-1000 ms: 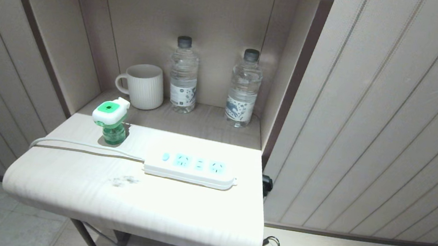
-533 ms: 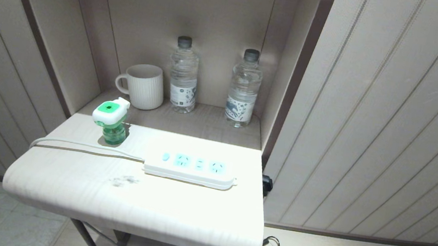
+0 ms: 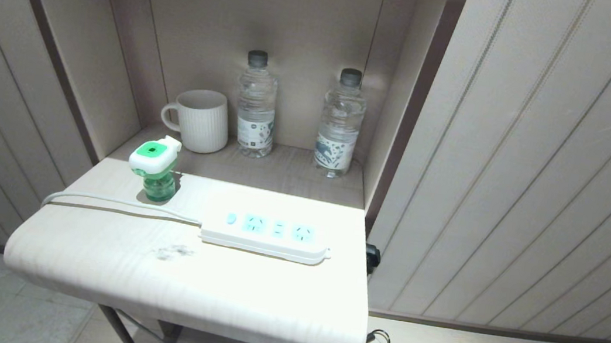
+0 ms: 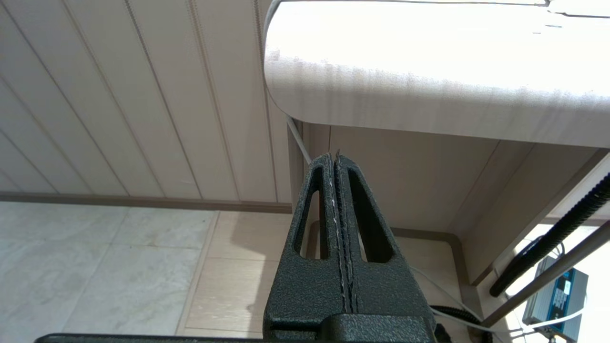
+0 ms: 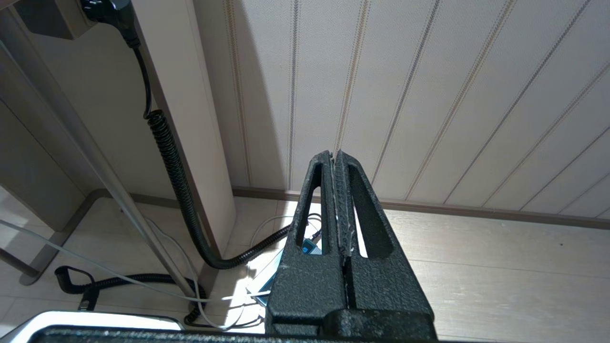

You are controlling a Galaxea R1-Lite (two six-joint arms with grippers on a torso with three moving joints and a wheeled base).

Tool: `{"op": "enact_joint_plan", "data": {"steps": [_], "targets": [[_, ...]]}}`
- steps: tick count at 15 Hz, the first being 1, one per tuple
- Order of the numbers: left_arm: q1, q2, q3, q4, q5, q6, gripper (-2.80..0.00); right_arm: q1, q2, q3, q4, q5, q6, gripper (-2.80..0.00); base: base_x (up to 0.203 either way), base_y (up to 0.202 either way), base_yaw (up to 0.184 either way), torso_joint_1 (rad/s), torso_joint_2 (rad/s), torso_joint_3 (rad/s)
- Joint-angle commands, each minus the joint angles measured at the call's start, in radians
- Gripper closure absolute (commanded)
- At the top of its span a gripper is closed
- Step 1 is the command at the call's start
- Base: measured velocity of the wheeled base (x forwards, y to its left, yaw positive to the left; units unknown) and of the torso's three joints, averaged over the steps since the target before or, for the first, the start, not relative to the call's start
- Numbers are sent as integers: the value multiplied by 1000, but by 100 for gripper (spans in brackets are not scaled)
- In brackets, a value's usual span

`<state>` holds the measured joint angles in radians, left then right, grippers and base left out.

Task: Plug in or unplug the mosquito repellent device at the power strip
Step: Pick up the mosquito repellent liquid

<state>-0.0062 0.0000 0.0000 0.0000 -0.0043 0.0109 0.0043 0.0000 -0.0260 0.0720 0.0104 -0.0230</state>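
1. Head view: mosquito repellent device [image 3: 153, 170] stands upright near the desk [image 3: 177, 290] back-left corner, unplugged, just beside the cord of the power strip [image 3: 265, 236]. Likely light, rigid, smooth plastic; grip the rounded head, not the bottle.
2. Left wrist view: left gripper [image 4: 335, 159] below the desk front edge, fingers pressed together, empty.
3. Right wrist view: right gripper [image 5: 333, 158] low beside the wall, fingers together, empty.

Green-and-white mosquito repellent device [image 3: 153, 168] — white power strip [image 3: 264, 236], pale-blue sockets.
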Motion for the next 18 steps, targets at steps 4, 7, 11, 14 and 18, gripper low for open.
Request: {"op": "enact_joint_plan", "data": {"steps": [4,7,11,14,18], "targets": [[0,1,0,1,1,-8,0,0,0,0,2,0,-2,0,0,0,0,0,0,0],[0,0,0,0,1,-9,0,0,0,0,2,0,-2,0,0,0,0,0,0,0],[0,0,0,0,1,-8,0,0,0,0,0,0,-2,0,0,0,0,0,0,0],[0,13,-19,-44,2,47,0,0,0,0,2,0,-2,0,0,0,0,0,0,0],[-2,233,-187,-104,17,52,0,0,0,0,0,2,-2,0,0,0,0,0,0,0]]}}
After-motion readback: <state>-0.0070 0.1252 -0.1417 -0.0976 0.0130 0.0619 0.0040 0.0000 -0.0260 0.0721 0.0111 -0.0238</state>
